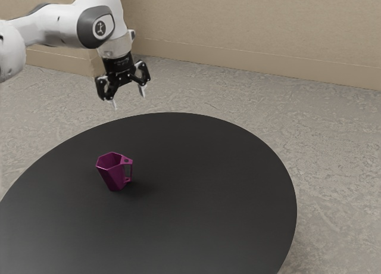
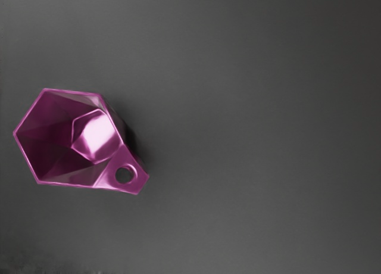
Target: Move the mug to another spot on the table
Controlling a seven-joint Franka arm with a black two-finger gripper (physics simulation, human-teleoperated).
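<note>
We see a glossy magenta mug [image 1: 115,170], its facets shading from pale pink to deep purple, on a plain matte black surface [image 1: 208,184]. Our arm [image 1: 59,24] is white with a grey joint cap, and our hand [image 1: 128,100] is black with pale fingertips. The floor [image 1: 321,137] is mottled grey-beige and the wall [image 1: 238,24] tan.

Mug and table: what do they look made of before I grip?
Mug: magenta, faceted, glossy; bright highlights on its inner base suggest glazed ceramic or hard plastic, can't tell which. Table: uniform black, matte with soft sheen, no grain; perhaps painted or laminate.
</note>
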